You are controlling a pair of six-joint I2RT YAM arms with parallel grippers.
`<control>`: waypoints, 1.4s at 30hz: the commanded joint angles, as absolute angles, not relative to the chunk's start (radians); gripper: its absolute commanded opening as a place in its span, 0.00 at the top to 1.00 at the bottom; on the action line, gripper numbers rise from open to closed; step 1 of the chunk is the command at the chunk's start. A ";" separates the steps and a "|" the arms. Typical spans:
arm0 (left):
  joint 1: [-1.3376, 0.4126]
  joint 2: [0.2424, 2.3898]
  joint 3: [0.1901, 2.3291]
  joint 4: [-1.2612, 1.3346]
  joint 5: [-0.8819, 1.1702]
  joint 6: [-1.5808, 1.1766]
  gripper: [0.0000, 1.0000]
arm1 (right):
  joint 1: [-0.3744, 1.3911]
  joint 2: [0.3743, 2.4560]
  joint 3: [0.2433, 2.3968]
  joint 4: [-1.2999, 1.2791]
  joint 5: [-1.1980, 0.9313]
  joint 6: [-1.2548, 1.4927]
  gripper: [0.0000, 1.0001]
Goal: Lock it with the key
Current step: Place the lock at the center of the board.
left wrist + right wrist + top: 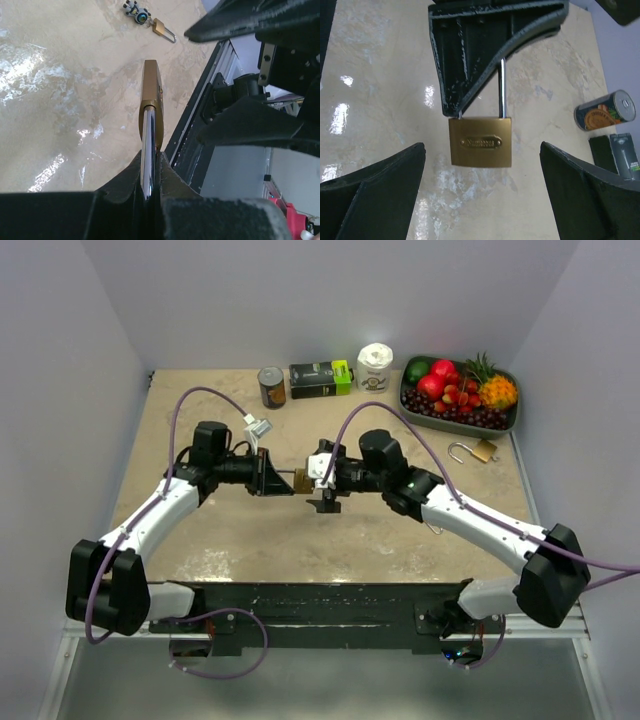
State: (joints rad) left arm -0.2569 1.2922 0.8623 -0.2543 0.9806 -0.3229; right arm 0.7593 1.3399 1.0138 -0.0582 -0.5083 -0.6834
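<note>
A brass padlock [301, 480] hangs in the air at the table's middle. My left gripper [272, 478] is shut on its steel shackle [148, 145], and the body [151, 82] points away from it. In the right wrist view the padlock [480, 142] hangs below the left fingers [470, 60], nameplate facing me. My right gripper [322, 480] is open and empty, its fingers [370, 190] spread wide on either side just short of the padlock. A second, smaller padlock [481, 451] lies on the table at the right.
Along the back stand a can [271, 387], a black and green box [320, 378] and a white roll [375, 367]. A grey tray [408, 406] of fruit sits at the back right. White walls close the table's left, right and back.
</note>
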 commanded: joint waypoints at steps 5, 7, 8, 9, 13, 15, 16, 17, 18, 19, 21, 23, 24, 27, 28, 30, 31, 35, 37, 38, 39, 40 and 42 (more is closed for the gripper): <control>-0.270 1.264 0.917 -0.186 1.054 -0.365 1.00 | 0.819 1.382 1.026 0.038 -0.433 -0.770 0.03; -0.270 1.264 0.916 -0.184 1.052 -0.364 1.00 | 0.825 1.397 1.026 0.035 -0.419 -0.776 0.05; -0.270 1.264 0.916 -0.181 1.054 -0.364 1.00 | 0.825 1.407 1.023 0.037 -0.419 -0.787 0.07; -0.271 1.266 0.916 -0.179 1.058 -0.368 1.00 | 0.825 1.413 1.019 0.040 -0.413 -0.791 0.08; -0.273 1.266 0.917 -0.178 1.065 -0.371 1.00 | 0.830 1.433 1.008 0.066 -0.384 -0.793 0.12; -0.273 1.264 0.916 -0.181 1.063 -0.371 1.00 | 0.830 1.440 1.012 0.078 -0.371 -0.776 0.16; -0.273 1.264 0.916 -0.181 1.063 -0.374 1.00 | 0.831 1.442 1.014 0.089 -0.367 -0.776 0.18; -0.273 1.264 0.914 -0.181 1.062 -0.374 1.00 | 0.831 1.440 1.012 0.097 -0.364 -0.773 0.19; -0.273 1.264 0.914 -0.183 1.062 -0.374 1.00 | 0.833 1.443 1.011 0.104 -0.361 -0.772 0.24; -0.273 1.264 0.913 -0.183 1.060 -0.374 1.00 | 0.834 1.445 1.011 0.109 -0.360 -0.769 0.26; -0.273 1.264 0.911 -0.181 1.060 -0.376 1.00 | 0.834 1.454 1.022 0.098 -0.365 -0.769 0.35; -0.275 1.266 0.911 -0.176 1.057 -0.377 1.00 | 0.836 1.459 1.029 0.083 -0.371 -0.770 0.46; -0.275 1.267 0.911 -0.176 1.057 -0.379 1.00 | 0.835 1.462 1.029 0.080 -0.370 -0.767 0.54; -0.273 1.267 0.907 -0.170 1.057 -0.377 1.00 | 0.834 1.459 1.028 0.074 -0.365 -0.764 0.68; -0.273 1.267 0.907 -0.172 1.055 -0.374 1.00 | 0.838 1.454 1.029 0.069 -0.365 -0.762 0.78; -0.272 1.264 0.904 -0.173 1.054 -0.365 0.86 | 0.834 1.450 1.031 0.066 -0.367 -0.749 0.89; -0.272 1.262 0.905 -0.182 1.051 -0.359 0.79 | 0.834 1.451 1.037 0.069 -0.358 -0.708 0.99; -0.239 1.218 0.934 -0.258 0.924 -0.282 0.32 | 0.757 1.474 1.078 0.022 -0.382 -0.585 1.00; -0.203 1.187 0.939 -0.256 0.864 -0.261 0.05 | 0.710 1.508 1.110 0.003 -0.399 -0.490 1.00; -0.189 1.152 0.937 -0.246 0.809 -0.258 0.01 | 0.663 1.520 1.124 -0.020 -0.399 -0.459 1.00; -0.163 1.140 0.943 -0.239 0.777 -0.253 0.01 | 0.641 1.537 1.138 -0.040 -0.384 -0.390 1.00; -0.150 1.128 0.951 -0.241 0.744 -0.247 0.01 | 0.623 1.548 1.167 -0.047 -0.359 -0.349 1.00; -0.120 1.112 0.980 -0.242 0.678 -0.235 0.01 | 0.580 1.589 1.196 -0.070 -0.290 -0.260 1.00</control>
State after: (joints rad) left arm -0.1734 1.1717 0.9005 -0.2710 0.8330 -0.2871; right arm 0.6594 1.5684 1.0832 -0.0772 -0.3775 -0.4877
